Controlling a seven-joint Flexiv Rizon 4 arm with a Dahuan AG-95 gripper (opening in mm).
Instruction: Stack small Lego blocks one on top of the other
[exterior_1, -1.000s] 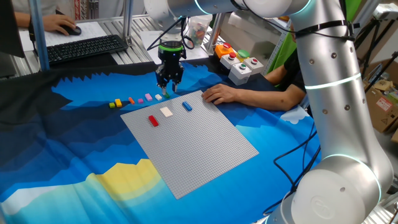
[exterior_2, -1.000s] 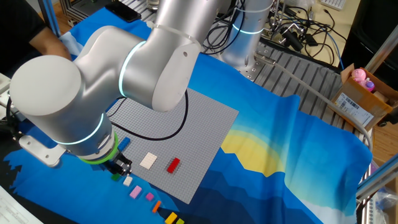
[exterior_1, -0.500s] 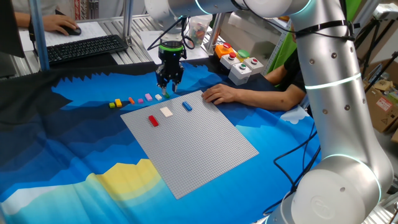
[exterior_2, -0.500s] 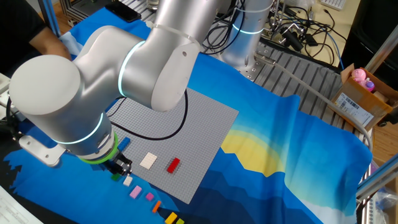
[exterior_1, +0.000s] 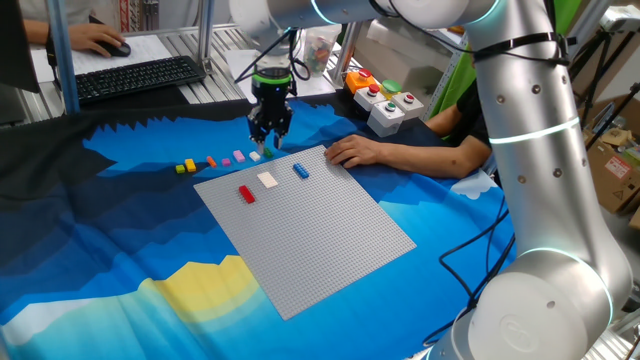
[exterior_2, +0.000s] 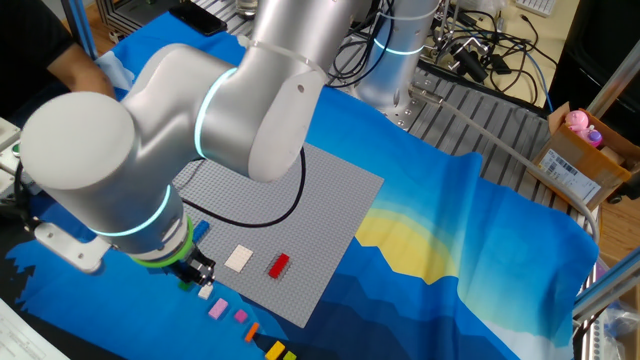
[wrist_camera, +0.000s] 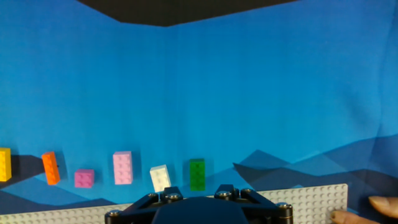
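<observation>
My gripper (exterior_1: 270, 136) hovers just above the far edge of the grey baseplate (exterior_1: 330, 235). It looks open and holds nothing. Just below it a row of small Lego blocks lies on the blue cloth. In the hand view they read left to right: yellow (wrist_camera: 4, 164), orange (wrist_camera: 50, 168), pink (wrist_camera: 84, 178), pink (wrist_camera: 122, 167), white (wrist_camera: 160, 178), green (wrist_camera: 197, 173). The green block (exterior_1: 267, 152) is nearest the gripper (exterior_2: 196, 271). On the baseplate sit a red block (exterior_1: 246, 194), a cream block (exterior_1: 268, 180) and a blue block (exterior_1: 301, 171). The fingertips are hidden in the hand view.
A person's hand (exterior_1: 352, 151) rests on the cloth at the baseplate's far right corner. A button box (exterior_1: 385, 105) stands behind it. A keyboard (exterior_1: 135, 78) lies at the back left. The robot's arm (exterior_2: 150, 130) hangs over the baseplate's left side.
The gripper has shifted very slightly, to the left, over the green and white blocks. The blocks have not moved.
</observation>
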